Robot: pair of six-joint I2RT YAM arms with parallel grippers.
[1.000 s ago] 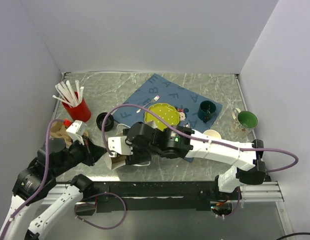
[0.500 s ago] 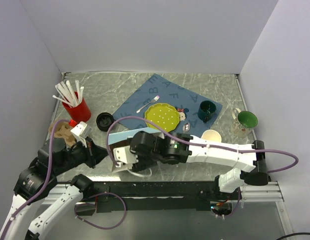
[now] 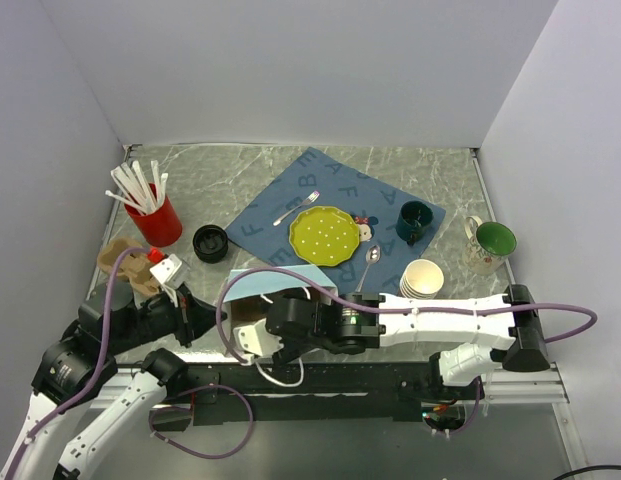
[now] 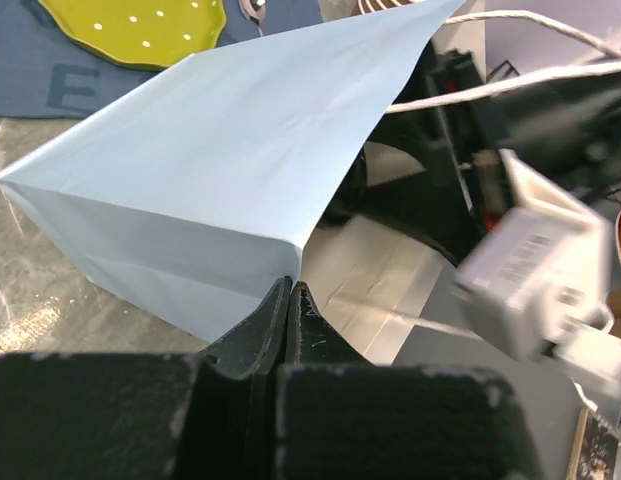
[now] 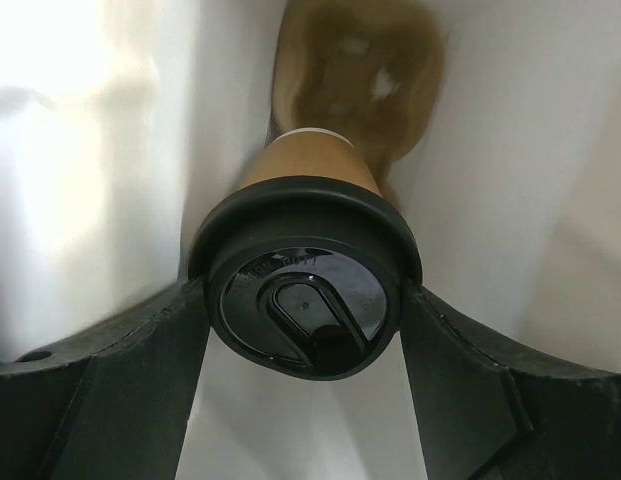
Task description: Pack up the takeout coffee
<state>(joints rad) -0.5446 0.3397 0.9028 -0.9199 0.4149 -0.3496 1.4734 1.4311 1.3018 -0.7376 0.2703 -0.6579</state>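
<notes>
Only the right wrist camera shows the lidded takeout coffee (image 5: 305, 300), clamped in the right gripper (image 5: 303, 335) inside the pale blue paper bag (image 4: 210, 170), whose rim the left gripper (image 4: 290, 297) pinches, at the near edge of the marbled table (image 3: 240, 165) between plain pale walls (image 3: 290, 70).

The top camera looks down from above and behind on the whole table (image 3: 240, 165). Both wrist cameras sit very close to the pale blue bag (image 3: 260, 283) at lower centre there: the left outside it, the right inside, facing the takeout coffee (image 5: 305, 300).
</notes>
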